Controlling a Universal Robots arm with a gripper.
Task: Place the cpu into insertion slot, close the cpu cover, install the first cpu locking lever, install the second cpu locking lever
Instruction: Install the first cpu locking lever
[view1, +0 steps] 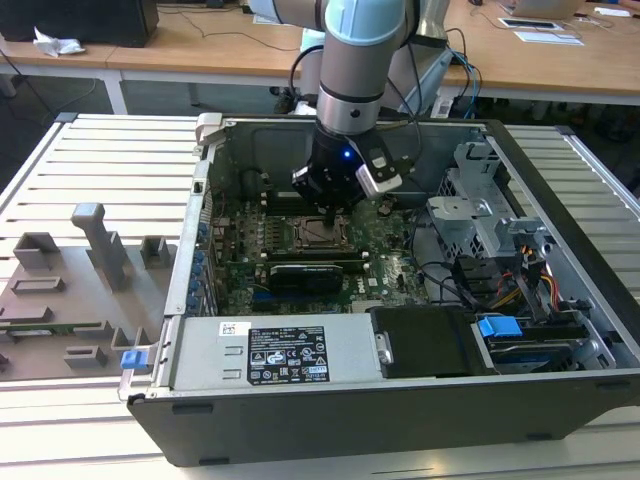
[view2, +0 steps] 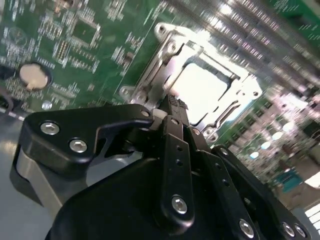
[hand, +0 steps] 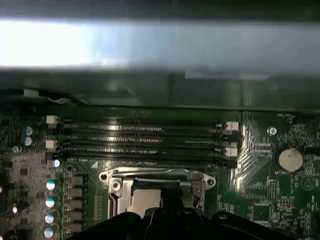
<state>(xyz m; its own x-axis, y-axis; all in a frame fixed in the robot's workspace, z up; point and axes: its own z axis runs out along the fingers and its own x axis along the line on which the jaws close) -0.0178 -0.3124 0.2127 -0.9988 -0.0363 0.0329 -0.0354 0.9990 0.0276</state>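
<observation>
**Item: my gripper** (view2: 172, 106). The jaws are drawn together to a single narrow tip. I see no gap between the fingers (view2: 175, 150) and nothing held in them. In the exterior view the gripper (view1: 328, 210) hangs straight down inside the open computer case (view1: 300, 430).

**Item: socket** (view1: 318, 232). It is set in the green board (view2: 100, 45), directly beneath me. In the first wrist view its silver frame (hand: 116, 186) sits just beside the row of long black memory slots (hand: 145, 137), apart from them and parallel.

**Item: chip** (view2: 202, 92). A bright silver square lying flat inside the socket. I judge it seated, with that step done.

**Item: cover plate** (view2: 239, 87). A thin silver frame around the chip, which shows through its square cut-out. It looks to be lying down flat over the chip, not raised.

**Item: locking levers.** I cannot pick them out with any certainty along the frame edges, nor tell whether either one is latched.

**Item: coin battery** (view2: 34, 76). On the board, well apart from the socket. No bearing on the work.

**Key relation.** My closed tip meets the socket at its frame edge, on the side nearest my wrist, not over the centre. The chip lies just beyond the tip, across that edge. My fingers stand close to upright on the board. I cannot tell whether the tip touches metal or sits just above it.
</observation>
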